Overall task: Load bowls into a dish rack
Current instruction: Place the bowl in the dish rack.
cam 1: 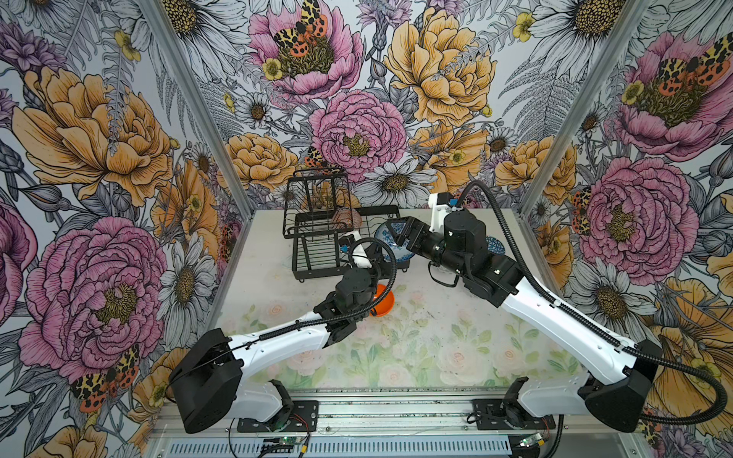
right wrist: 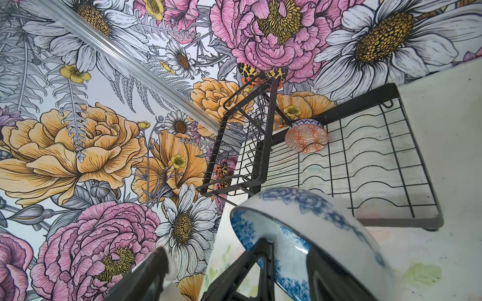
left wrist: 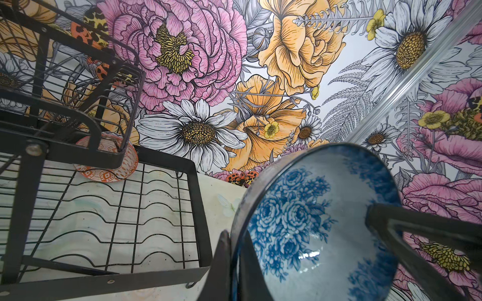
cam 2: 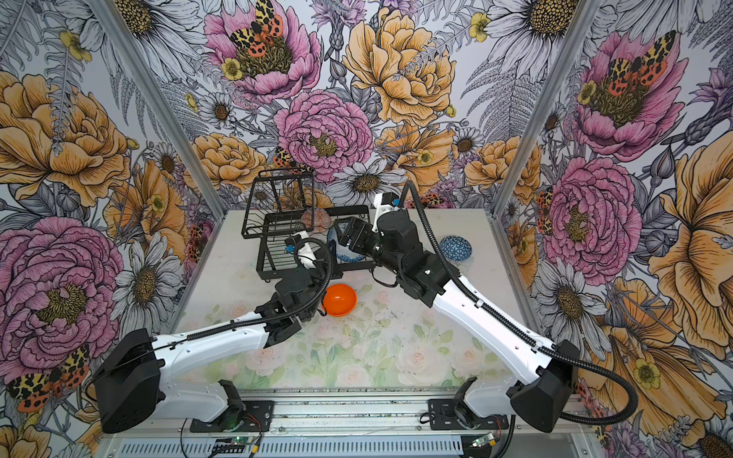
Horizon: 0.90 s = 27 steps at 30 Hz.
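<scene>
The step in hand looks like a handover of the blue-white floral bowl (left wrist: 300,221). The left gripper (left wrist: 236,250) is pinched onto its rim and holds it tilted, clear of the table, at the 3 o'clock end of the dish rack (left wrist: 202,208); whether over the tray or just beside it cannot be told. The right gripper (cam 1: 402,234) has its jaws wide about the bowl's upper edge, contact unclear. One orange-white bowl (right wrist: 306,138) stands on edge in the rack at 12 o'clock. The plain orange bowl (cam 2: 339,299) lies at 6 o'clock and the dark blue geometric bowl (cam 2: 456,248) beyond 3 o'clock. Next, probably, the right jaws must close on the rim, the left must release, and the bowl go on edge into a free slot.
</scene>
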### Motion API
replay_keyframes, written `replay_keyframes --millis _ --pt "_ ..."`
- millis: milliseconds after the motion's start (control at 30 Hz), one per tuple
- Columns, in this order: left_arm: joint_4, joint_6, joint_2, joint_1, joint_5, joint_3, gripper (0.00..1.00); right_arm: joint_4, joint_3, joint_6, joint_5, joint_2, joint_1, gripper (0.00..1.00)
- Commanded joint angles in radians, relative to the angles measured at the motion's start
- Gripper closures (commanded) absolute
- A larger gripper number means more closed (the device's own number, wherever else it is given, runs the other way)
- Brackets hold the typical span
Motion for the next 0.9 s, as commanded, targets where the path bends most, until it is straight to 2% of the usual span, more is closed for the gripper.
replay_keyframes --millis 0,533,867 --pt "0.203 0.028 -0.008 -0.023 -0.008 -0.02 1.0 0.012 0.029 0.018 0.045 0.028 -0.045 0.17" --pt "0.463 0.163 0.078 -0.039 -0.016 -0.062 1.0 0.032 0.073 0.084 0.017 0.128 -0.103 0.26" --pt "0.575 0.255 0.12 -0.039 -0.039 -0.061 1.0 0.032 0.154 0.102 -0.036 0.235 -0.15 0.39"
